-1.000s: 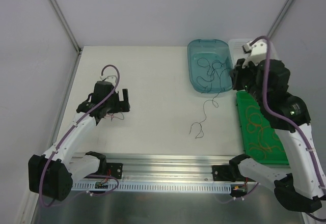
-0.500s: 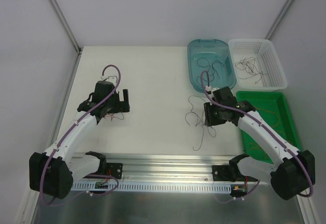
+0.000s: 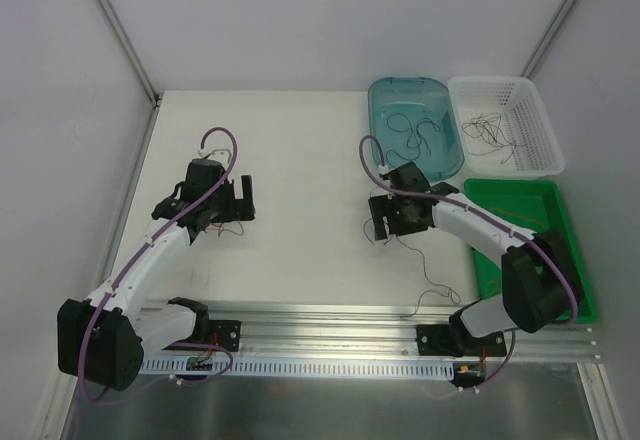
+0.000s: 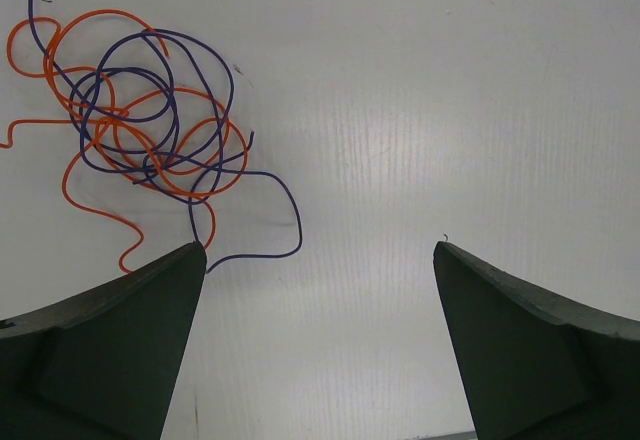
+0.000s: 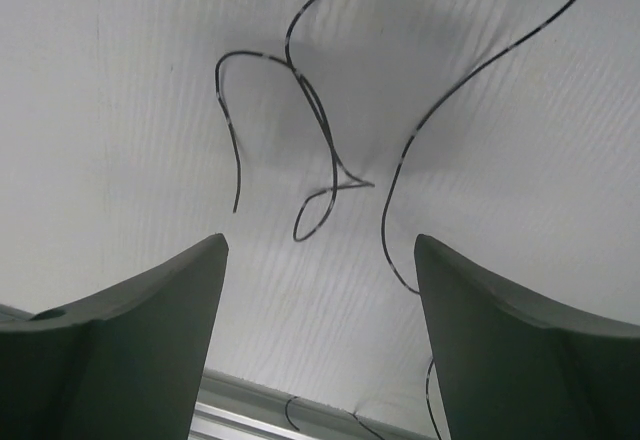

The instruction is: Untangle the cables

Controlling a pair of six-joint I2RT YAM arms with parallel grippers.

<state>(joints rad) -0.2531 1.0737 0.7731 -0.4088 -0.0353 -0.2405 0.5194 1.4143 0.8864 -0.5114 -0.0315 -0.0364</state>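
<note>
Left gripper (image 4: 320,250), jaws spread wide, w/ tangle of hair-thin orange & purple-blue cables (image 4: 150,130) on white table (image 4: 450,110) at its 10 o'clock; right gripper (image 5: 320,245), jaws likewise parted, above loose thin black cables (image 5: 335,157) lying at 12 o'clock

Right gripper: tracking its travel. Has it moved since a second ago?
Yes. The right gripper moved left and nearer, from right of the teal tray to its near-left corner.

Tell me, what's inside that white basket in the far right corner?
A few thin, dark, curly cables lie loose on the floor of the white basket. Nothing covers them; their exact colours are too fine to tell.
</note>
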